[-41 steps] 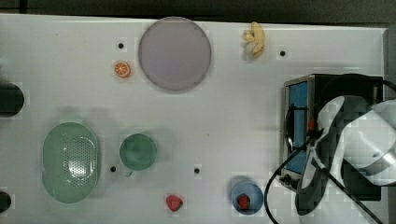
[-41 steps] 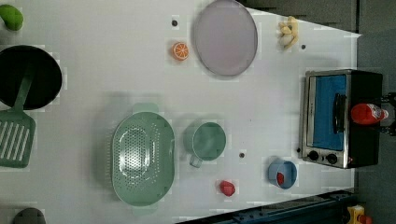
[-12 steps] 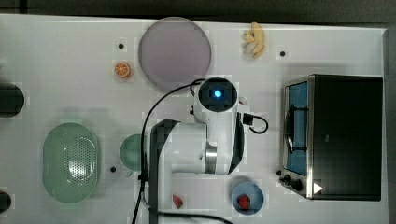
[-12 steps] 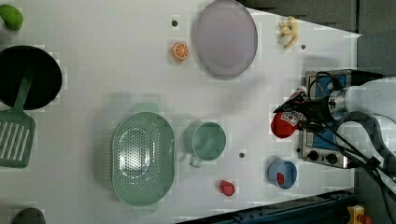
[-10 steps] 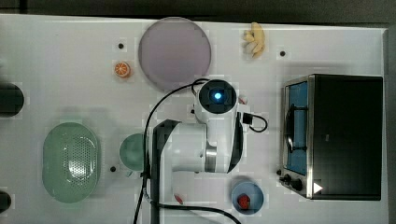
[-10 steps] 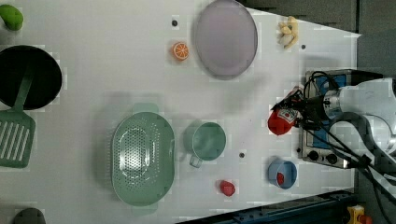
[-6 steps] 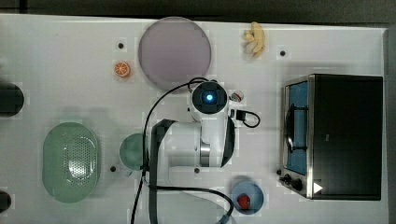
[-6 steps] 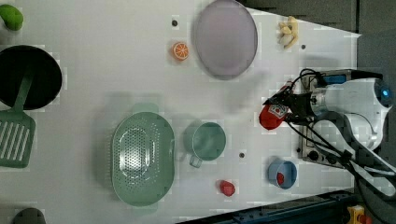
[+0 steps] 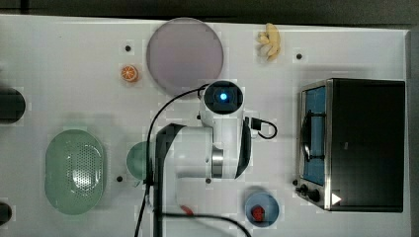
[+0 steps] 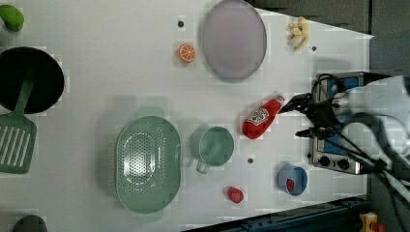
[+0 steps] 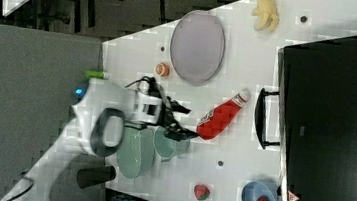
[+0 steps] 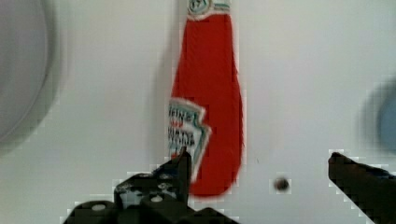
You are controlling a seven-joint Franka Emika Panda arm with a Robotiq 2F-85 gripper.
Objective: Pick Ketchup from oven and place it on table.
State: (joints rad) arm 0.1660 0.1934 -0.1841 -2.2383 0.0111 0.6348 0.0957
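Red squeeze ketchup bottle [image 10: 261,117], white label and cap: lying on its side on the flat white worktop [image 10: 121,72], between the round lilac plate [image 10: 233,38] and the green mug [image 10: 215,146], apart from the boxy black-topped toaster oven [image 11: 334,127]. Black two-finger claw [image 10: 303,116]: fingers spread wide, gripping nothing, just beside the bottle's cap end in the left view.

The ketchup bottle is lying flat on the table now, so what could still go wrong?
The ketchup bottle lies on its rounded side on the white table, so it might roll. The open pincer has one finger above the bottle and could nudge it while pulling away. A nudge might send it toward the green mug or the lilac plate.
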